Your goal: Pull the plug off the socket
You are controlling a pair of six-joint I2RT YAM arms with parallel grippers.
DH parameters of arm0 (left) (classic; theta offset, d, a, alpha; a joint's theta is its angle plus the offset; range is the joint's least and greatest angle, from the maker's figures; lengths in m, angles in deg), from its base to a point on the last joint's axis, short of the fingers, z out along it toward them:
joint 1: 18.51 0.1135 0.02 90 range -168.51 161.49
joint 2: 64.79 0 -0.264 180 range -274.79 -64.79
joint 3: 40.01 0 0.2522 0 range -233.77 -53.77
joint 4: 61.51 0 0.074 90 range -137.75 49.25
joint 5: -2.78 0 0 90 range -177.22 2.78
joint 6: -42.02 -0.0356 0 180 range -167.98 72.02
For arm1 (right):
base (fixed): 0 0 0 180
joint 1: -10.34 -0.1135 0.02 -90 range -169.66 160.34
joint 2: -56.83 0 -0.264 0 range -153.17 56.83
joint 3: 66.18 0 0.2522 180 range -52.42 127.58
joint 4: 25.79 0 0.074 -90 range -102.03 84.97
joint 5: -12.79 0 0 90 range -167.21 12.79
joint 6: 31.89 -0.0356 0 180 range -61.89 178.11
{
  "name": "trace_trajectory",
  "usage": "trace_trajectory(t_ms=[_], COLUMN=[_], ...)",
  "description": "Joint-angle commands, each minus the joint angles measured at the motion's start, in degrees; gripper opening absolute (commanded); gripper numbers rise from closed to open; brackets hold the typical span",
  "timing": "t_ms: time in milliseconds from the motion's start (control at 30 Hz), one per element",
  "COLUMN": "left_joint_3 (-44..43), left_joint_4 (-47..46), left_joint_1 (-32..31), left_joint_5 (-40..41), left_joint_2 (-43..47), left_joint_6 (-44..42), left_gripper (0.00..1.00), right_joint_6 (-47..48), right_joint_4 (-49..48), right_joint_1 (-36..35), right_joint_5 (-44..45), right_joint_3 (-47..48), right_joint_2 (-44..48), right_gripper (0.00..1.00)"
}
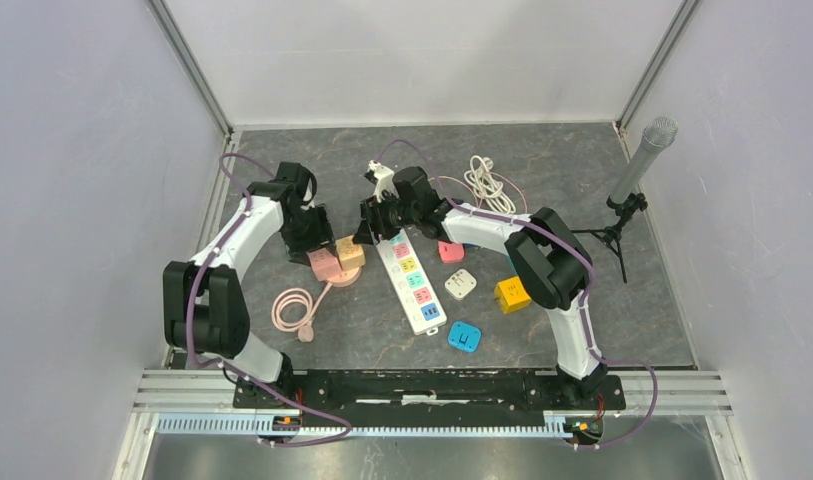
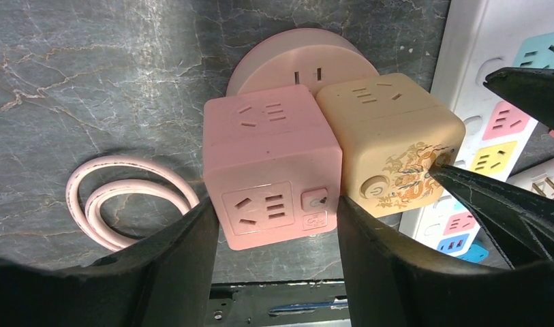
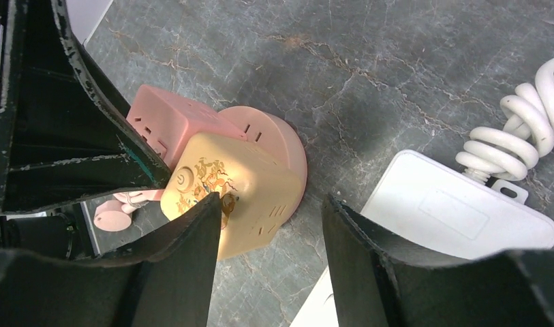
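Note:
A round pink socket (image 2: 294, 58) lies on the dark table with two cube plugs on it: a pink one (image 2: 270, 163) and a cream one (image 2: 390, 143) with a gold dragon print. My left gripper (image 2: 274, 204) straddles the pink cube (image 1: 324, 262), both fingers pressed against its sides. The right gripper (image 3: 272, 201) stands open beside the cream cube (image 3: 240, 197); its left finger (image 3: 192, 245) touches the cube's printed face, while the other finger hangs over bare table. From above, the two grippers (image 1: 320, 240) (image 1: 370, 232) meet over the socket (image 1: 340, 278).
A white power strip (image 1: 412, 280) with coloured outlets lies just right of the socket. Pink coiled cable (image 1: 294, 308) trails near left. Loose cube adapters, blue (image 1: 465, 336), yellow (image 1: 512, 295) and white (image 1: 460, 284), lie to the right. A white cable coil (image 1: 487, 180) and a microphone (image 1: 642, 165) sit farther back.

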Motion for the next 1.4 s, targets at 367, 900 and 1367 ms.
trace_trajectory(t_ms=[367,900,1367], left_joint_3=[1.8,-0.5,-5.3], left_joint_4=[1.7,0.6,5.1], left_joint_1=[0.1,0.1,-0.1], left_joint_5=[13.4,7.9,2.2], left_joint_2=[-8.4,-5.1,-1.6], left_joint_6=[1.6,1.4,-0.4], left_gripper=[0.69,0.32,0.11], right_joint_6=[5.4,9.2,18.8], right_joint_4=[1.1,6.6,17.0], right_joint_1=[-0.5,-3.1,-6.3], right_joint_5=[-3.2,0.3,13.2], right_joint_3=[-2.7,-1.1,-7.2], right_joint_2=[1.6,0.3,-1.8], right_gripper=[0.69,0.5,0.39])
